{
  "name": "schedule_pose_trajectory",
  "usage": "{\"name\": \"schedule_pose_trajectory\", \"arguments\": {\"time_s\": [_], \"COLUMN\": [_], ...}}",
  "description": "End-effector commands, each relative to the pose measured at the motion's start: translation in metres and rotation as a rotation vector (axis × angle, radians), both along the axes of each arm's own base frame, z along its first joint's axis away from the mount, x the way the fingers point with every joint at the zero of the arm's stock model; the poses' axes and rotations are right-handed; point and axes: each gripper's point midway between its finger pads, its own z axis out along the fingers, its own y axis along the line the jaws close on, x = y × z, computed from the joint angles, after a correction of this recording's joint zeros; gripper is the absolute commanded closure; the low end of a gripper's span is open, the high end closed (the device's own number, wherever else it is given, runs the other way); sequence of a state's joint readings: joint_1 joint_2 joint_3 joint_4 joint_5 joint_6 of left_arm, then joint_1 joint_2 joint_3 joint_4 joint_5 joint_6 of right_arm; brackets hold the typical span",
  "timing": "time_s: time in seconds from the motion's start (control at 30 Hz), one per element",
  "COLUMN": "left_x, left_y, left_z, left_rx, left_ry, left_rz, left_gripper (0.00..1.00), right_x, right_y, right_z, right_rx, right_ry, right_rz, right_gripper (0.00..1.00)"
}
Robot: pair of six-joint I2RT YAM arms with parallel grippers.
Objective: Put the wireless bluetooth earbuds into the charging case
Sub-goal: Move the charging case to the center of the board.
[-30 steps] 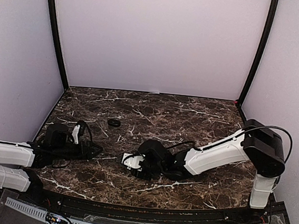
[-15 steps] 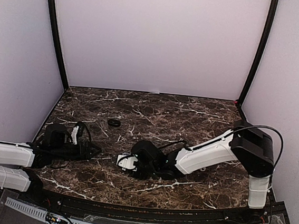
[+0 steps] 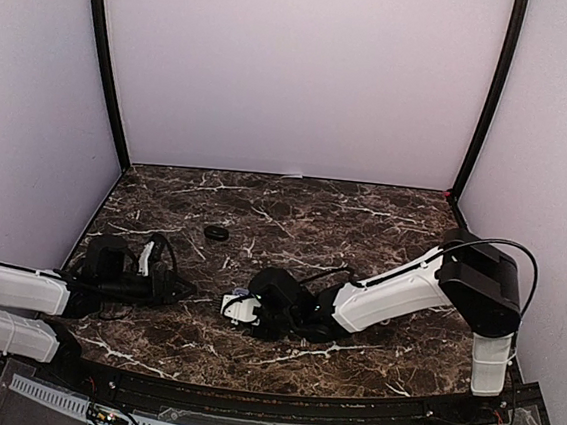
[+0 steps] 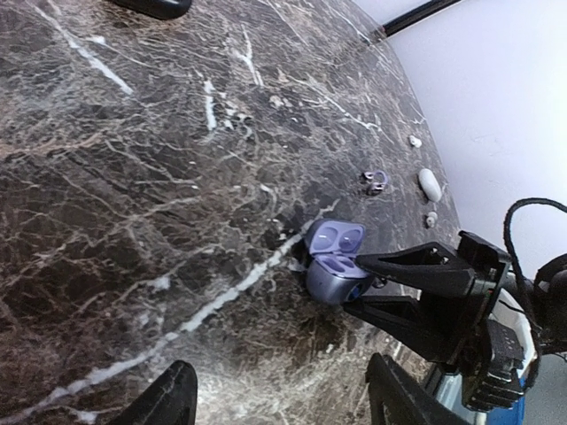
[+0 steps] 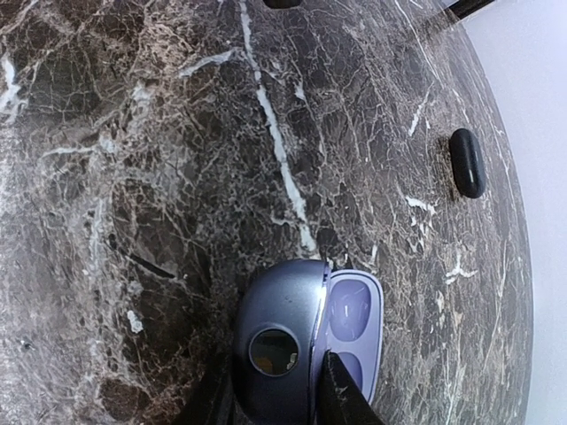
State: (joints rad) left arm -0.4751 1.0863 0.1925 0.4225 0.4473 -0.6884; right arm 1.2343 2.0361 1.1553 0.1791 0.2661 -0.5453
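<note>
Marble tabletop (image 3: 383, 222), dark with white veins. Left of the charging case (image 4: 332, 261) and apart from it: left gripper (image 3: 184, 285), low over the stone, fingers spread wide and pointed toward the case. Behind the case and slightly left, well apart: solid black oblong with rounded ends, lying alone. Case itself lavender, resting on the marble, hinged halves swung apart, two hollows showing in the inner face. Right of the case and touching it: right gripper (image 4: 356, 283), jaws pinching the rounded half, one finger on each side. Past the case in the left wrist view, well apart from it: wireless bluetooth earbuds (image 4: 429, 182), small pale bits loose on the stone, too tiny to count with any certainty.
</note>
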Motion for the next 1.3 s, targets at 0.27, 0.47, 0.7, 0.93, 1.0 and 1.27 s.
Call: {"name": "schedule_pose_trajectory", "arguments": {"time_s": [0.27, 0.47, 0.7, 0.93, 1.0, 1.27], "left_x": [-0.032, -0.023, -0.009, -0.002, 0.000, 0.006], "left_y": [-0.039, -0.045, -0.040, -0.040, -0.039, -0.039], "left_z": [0.053, 0.042, 0.019, 0.017, 0.019, 0.013], "left_rx": [-0.243, -0.189, -0.090, -0.049, -0.043, 0.008], "left_ry": [-0.207, -0.214, -0.179, -0.183, -0.198, -0.202], "left_rz": [-0.306, -0.300, -0.233, -0.208, -0.202, -0.196], "left_gripper": [0.17, 0.18, 0.19, 0.20, 0.20, 0.20], "right_x": [-0.013, -0.017, -0.009, 0.030, 0.038, 0.059], "right_y": [-0.001, -0.006, -0.009, -0.019, -0.021, -0.013], "right_z": [0.076, 0.089, 0.096, 0.099, 0.091, 0.074], "right_rx": [0.209, 0.257, 0.317, 0.419, 0.432, 0.495], "right_ry": [-0.025, 0.000, 0.131, 0.381, 0.470, 0.734], "right_rz": [0.007, -0.003, -0.028, -0.147, -0.189, -0.347], "right_gripper": [0.79, 0.78, 0.69, 0.62, 0.61, 0.65]}}
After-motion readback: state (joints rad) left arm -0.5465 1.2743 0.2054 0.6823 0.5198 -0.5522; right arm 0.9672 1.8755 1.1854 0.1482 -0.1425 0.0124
